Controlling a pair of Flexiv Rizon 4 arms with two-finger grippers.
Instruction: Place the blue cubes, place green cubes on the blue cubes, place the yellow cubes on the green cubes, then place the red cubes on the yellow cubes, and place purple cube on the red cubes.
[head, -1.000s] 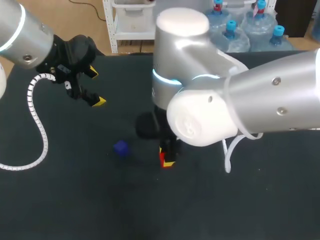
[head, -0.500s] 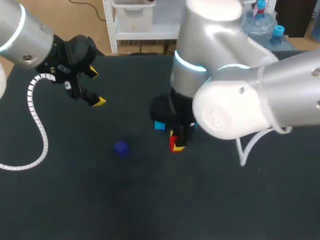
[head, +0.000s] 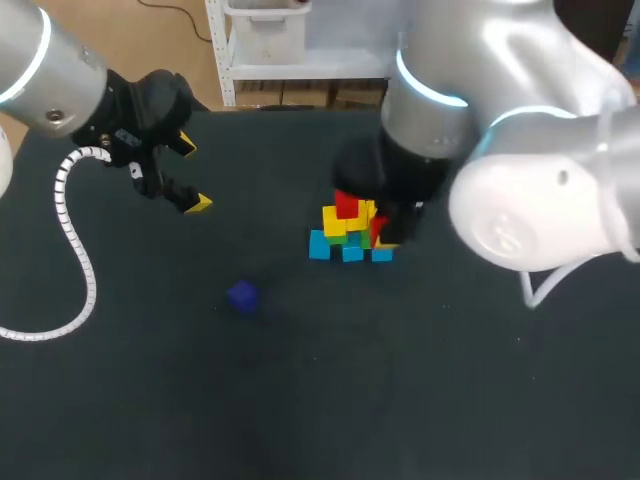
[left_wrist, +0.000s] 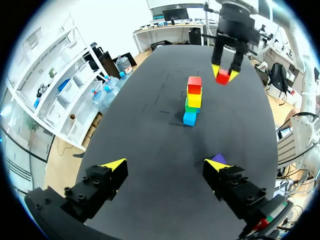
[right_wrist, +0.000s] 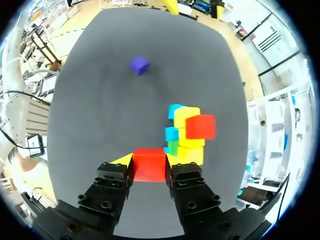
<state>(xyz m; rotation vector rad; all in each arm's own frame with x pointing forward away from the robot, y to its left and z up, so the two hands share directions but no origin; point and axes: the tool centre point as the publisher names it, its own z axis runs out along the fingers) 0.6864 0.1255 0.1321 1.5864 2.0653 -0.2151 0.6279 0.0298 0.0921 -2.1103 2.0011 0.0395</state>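
Black table (head: 150, 400): cube stack (head: 350, 232) near middle.
- Base: blue cubes (head: 319, 246).
- Above base: green cubes (head: 352, 240).
- Next up: yellow cubes (head: 335, 222).
- Top: red cube (head: 346, 205).

Purple cube (head: 242, 296) alone on table, well apart from stack, toward left arm's side.

Right gripper (right_wrist: 149, 160) clamped on second red cube (right_wrist: 149, 167), fingers on two opposite faces. Cube held just beside stack, off table.

Left gripper (left_wrist: 165, 165): fingers wide apart, hanging over table's far left. Purple cube shows just past one finger.
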